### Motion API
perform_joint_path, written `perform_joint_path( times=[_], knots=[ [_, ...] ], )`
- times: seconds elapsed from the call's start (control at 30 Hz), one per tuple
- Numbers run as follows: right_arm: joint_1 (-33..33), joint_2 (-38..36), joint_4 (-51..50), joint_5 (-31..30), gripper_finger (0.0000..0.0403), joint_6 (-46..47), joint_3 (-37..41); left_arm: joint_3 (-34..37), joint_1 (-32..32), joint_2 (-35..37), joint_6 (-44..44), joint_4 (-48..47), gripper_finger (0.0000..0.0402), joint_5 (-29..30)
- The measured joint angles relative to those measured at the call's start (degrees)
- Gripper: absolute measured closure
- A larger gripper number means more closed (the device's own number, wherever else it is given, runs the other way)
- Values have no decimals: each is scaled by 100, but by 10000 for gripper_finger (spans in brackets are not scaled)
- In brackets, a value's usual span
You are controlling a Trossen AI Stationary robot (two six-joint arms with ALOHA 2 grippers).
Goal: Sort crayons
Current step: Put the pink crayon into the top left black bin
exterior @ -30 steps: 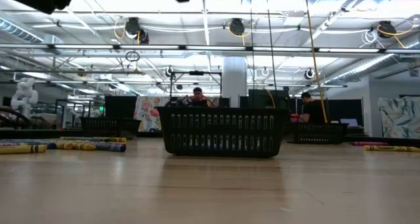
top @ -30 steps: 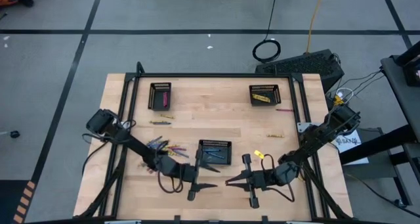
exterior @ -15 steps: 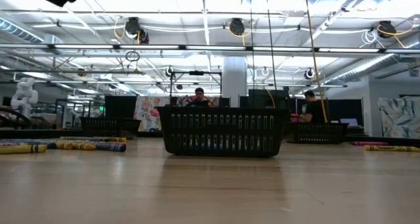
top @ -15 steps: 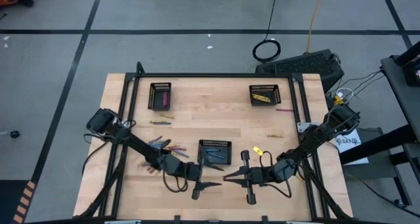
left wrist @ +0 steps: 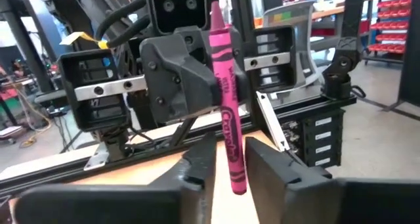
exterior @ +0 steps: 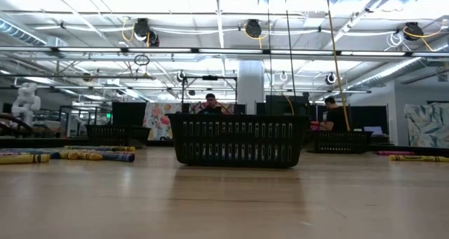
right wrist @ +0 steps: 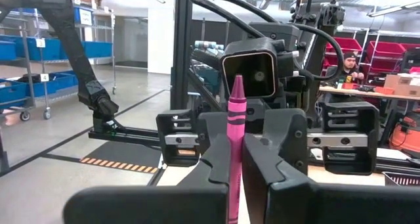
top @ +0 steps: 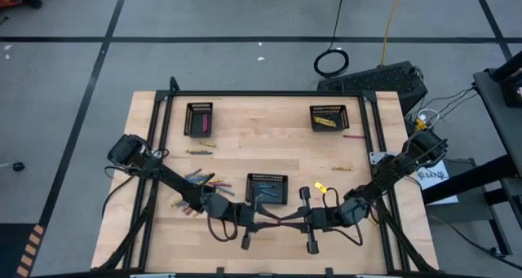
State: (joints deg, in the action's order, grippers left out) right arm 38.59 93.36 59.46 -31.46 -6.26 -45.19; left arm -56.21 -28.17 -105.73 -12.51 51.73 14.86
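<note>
A pink crayon [left wrist: 227, 99] [right wrist: 235, 138] stands upright, tip up, above the table's near edge, between my two grippers. They face each other, fingertip to fingertip. My right gripper [top: 287, 221] [right wrist: 235, 168] comes from the table's right and is shut on the crayon. My left gripper [top: 263, 223] [left wrist: 228, 175] comes from the left, its fingers closed in on the crayon's lower end. More crayons [top: 200, 180] lie loose on the wood at the left. Others [top: 341, 169] lie on the right. My left gripper has the crayon's lower end [left wrist: 235, 178] between its two fingers. The fingers lie level, come from the table's left and cross the crayon. The crayon stands upright, clear of the table. My right gripper pinches the crayon's middle [left wrist: 223, 86] between its two fingers. They lie level, come from the table's right and cross the crayon. The pointed tip [right wrist: 236, 83] rises above them.
Three black mesh trays stand on the table. One [top: 267, 190] [exterior: 238, 141] is just behind the grippers. One [top: 199, 118] at the far left holds pink crayons, and one [top: 328, 116] at the far right holds yellow ones. A yellow crayon [top: 321, 191] lies near the right arm.
My left gripper has moved toward the table's right, up to the right gripper, and its wide-open fingers have closed in on the pink crayon. The right gripper has kept still with the crayon.
</note>
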Motion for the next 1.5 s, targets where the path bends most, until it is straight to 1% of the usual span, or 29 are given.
perform_joint_path(
  times=[0.23,0.33,0.43,0.5,0.53,0.6,0.67,0.73,0.83,0.87,0.93,1.0,1.07,1.13,1.17,1.2,1.23,1.27,1.33,1.43,1.5],
  knots=[
    [2,0,-3,20,402,-2,-2,2,7,0,-7,12,391,-131],
    [2,0,-11,20,395,70,-2,2,-5,0,-4,0,394,-130],
    [4,0,-16,21,377,84,-2,2,-40,0,-7,-46,397,-61],
    [11,-6,-27,4,359,41,-2,1,-94,3,-1,-178,398,154],
    [40,-40,-36,-52,348,27,-2,0,-138,4,3,-300,399,370],
    [135,-176,-31,-402,326,-65,0,3,-250,56,17,-723,399,928],
    [300,-343,31,-790,306,-431,-2,7,-358,209,208,-1313,400,1589],
    [505,-469,31,-1168,293,-839,-7,7,-449,482,538,-2100,400,2279],
    [761,-647,31,-1719,285,-1248,-7,2,-538,1025,1399,-3890,400,3277],
    [812,-692,51,-1885,285,-1322,-7,2,-536,1219,1824,-4618,401,3553],
    [877,-700,55,-2106,287,-1401,-7,7,-482,1629,2983,-6342,401,4090],
    [908,-673,-136,-2112,290,-1343,-7,4,-316,2089,4628,-8262,401,4410],
    [909,-664,-341,-2100,292,-1125,-7,14,-34,2532,6510,-10301,401,4445],
    [891,-642,-503,-2102,293,-943,-7,80,383,2935,8184,-11966,401,4249],
    [878,-619,-560,-2100,293,-873,-7,130,641,3129,8753,-12618,401,4067],
    [866,-586,-593,-2100,293,-818,-7,193,927,3319,9129,-13103,401,3848],
    [854,-559,-591,-2100,293,-808,-6,268,1248,3496,9292,-13365,401,3657],
    [842,-548,-592,-2100,293,-805,-4,345,1575,3663,9278,-13447,401,3509],
    [837,-551,-575,-2099,294,-796,-4,514,2196,3969,8817,-13245,401,3304],
    [831,-551,-572,-2092,294,-800,-4,770,3159,4293,7408,-12100,401,2907],
    [829,-551,-568,-2085,294,-796,-4,920,3809,4365,6388,-11227,401,2479]
  ],
)
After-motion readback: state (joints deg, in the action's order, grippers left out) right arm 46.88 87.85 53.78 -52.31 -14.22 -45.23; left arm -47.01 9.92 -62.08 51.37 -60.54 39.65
